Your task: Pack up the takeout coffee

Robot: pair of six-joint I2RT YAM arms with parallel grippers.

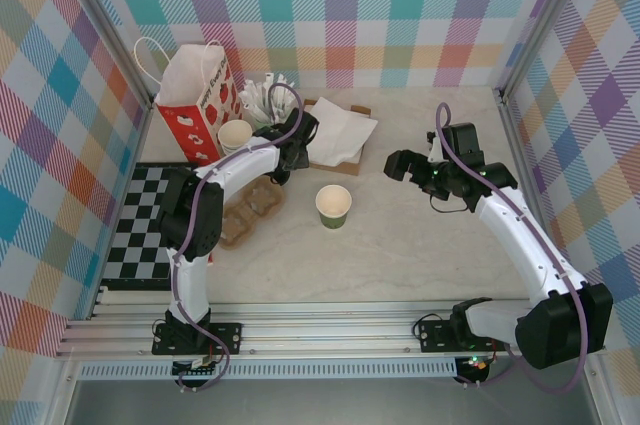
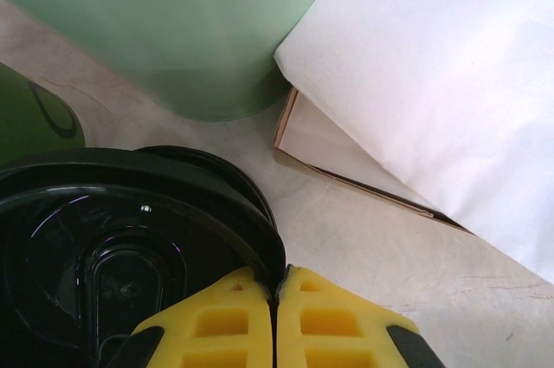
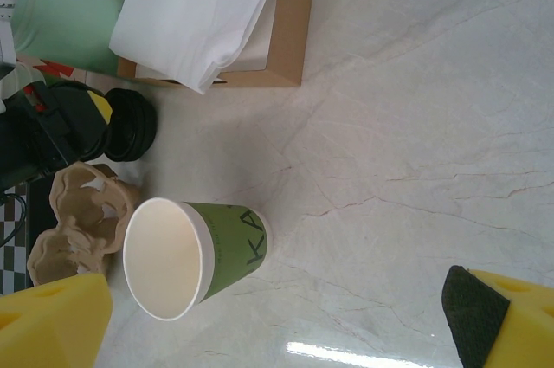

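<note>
**A:** What do the containers hold?

**B:** The green cup stands upright on the tabletop, lidless and empty inside. The pulp cup carrier has nothing in its wells. The cardboard tray carries white napkins. The mint holder is stuffed with white sticks. I cannot see inside the red bag.

**A:** And the claws?

**B:** The left claw is pinched together on the rim of the black lid topping a small stack. The right claw is spread wide and grips nothing.

**A:** Where is the cup from them?

**B:** It is to the left claw's right and nearer the arm bases, apart from it. It is near the right claw, on its left, touching neither finger.
</note>
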